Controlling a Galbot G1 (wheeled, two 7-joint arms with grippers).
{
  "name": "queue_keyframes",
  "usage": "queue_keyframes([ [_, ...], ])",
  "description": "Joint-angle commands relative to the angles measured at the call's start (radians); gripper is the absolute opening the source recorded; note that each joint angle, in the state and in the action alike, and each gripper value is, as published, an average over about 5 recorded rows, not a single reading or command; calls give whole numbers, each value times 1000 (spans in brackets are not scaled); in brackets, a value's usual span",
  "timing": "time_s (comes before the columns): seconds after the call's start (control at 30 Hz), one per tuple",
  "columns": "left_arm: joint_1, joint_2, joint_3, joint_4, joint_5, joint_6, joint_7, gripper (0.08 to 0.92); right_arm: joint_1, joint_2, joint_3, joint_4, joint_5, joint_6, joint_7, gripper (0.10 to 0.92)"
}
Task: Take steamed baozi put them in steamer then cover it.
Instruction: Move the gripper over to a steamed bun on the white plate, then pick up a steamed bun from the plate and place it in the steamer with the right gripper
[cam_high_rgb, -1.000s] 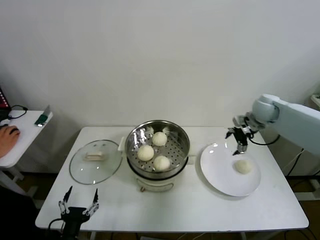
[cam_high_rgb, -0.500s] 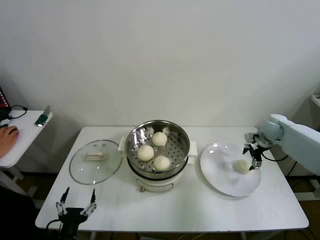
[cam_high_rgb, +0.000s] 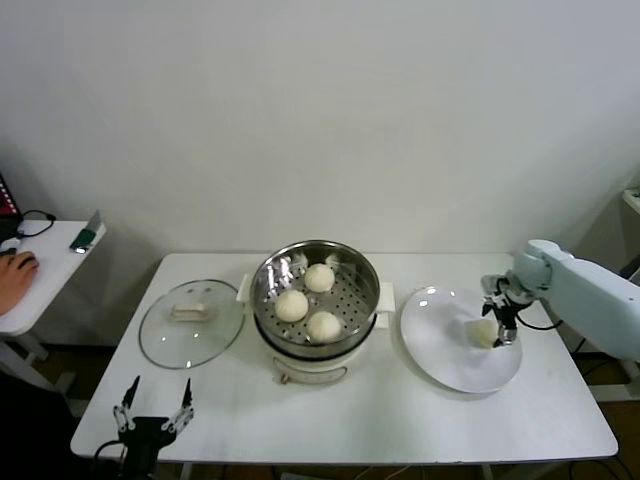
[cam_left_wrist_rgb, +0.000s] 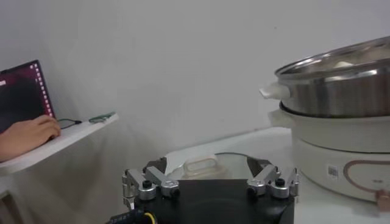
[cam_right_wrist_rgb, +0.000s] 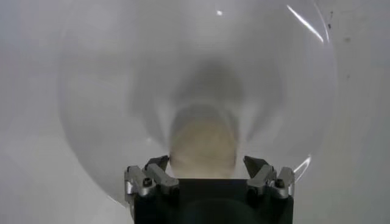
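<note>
The last baozi (cam_high_rgb: 483, 333) lies on the white plate (cam_high_rgb: 440, 345), toward the plate's right side. In the right wrist view this bun (cam_right_wrist_rgb: 203, 146) sits directly ahead of the right gripper (cam_right_wrist_rgb: 209, 176), centred in the gap between the two fingers (cam_right_wrist_rgb: 148, 178), which stand spread wide to either side of it. The bun is a rounded lump with no clear long axis and no marked direction; whether the fingertips touch it cannot be told. From the head view the right gripper (cam_high_rgb: 499, 322) points downward at the bun's right edge.

Three more baozi (cam_high_rgb: 291, 305) rest on the perforated tray of the steamer (cam_high_rgb: 316, 297), well to the left of the spread right fingers; one sits at the back (cam_high_rgb: 319, 277), one at the front (cam_high_rgb: 323, 325), all apart from each other. The steamer stands upright at the table's (cam_high_rgb: 340, 420) middle, with the plate just beside it on its right.

The cover (cam_high_rgb: 192, 322) lies flat on the table just left of the steamer, its white handle (cam_high_rgb: 189, 313) up, the handle's long axis running left to right.

The left gripper (cam_high_rgb: 156, 414) is parked low at the table's front left edge, nearer than the cover, fingers spread and holding nothing. Its wrist view shows the cover's handle (cam_left_wrist_rgb: 202, 165) beyond and between the fingertips, and the steamer (cam_left_wrist_rgb: 339, 122) farther off.

A person's hand (cam_high_rgb: 16, 271) rests on a side table (cam_high_rgb: 40, 275) at far left.
</note>
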Motion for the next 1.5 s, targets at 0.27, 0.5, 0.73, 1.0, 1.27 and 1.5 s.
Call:
queue_keyframes([
  [0.27, -1, -2, 2, 6, 1, 0, -3, 823, -17, 47, 27, -72, -29, 19, -20, 815],
  [0.5, 2, -3, 1, 7, 1, 0, -6, 823, 13, 43, 3, -69, 16, 11, -27, 719],
  [0.73, 9, -2, 1, 3, 1, 0, -3, 823, 208, 44, -164, -22, 232, -40, -11, 680],
  [1.0, 23, -4, 34, -30, 8, -5, 21, 823, 611, 178, -559, 48, 638, -113, 2, 679],
  [1.27, 47, -12, 58, -51, 22, -10, 16, 823, 847, 404, -834, 121, 1002, -170, 47, 685],
  [1.5, 63, -6, 74, -78, -19, -4, 11, 823, 908, 523, -912, 240, 1099, -205, 102, 685],
])
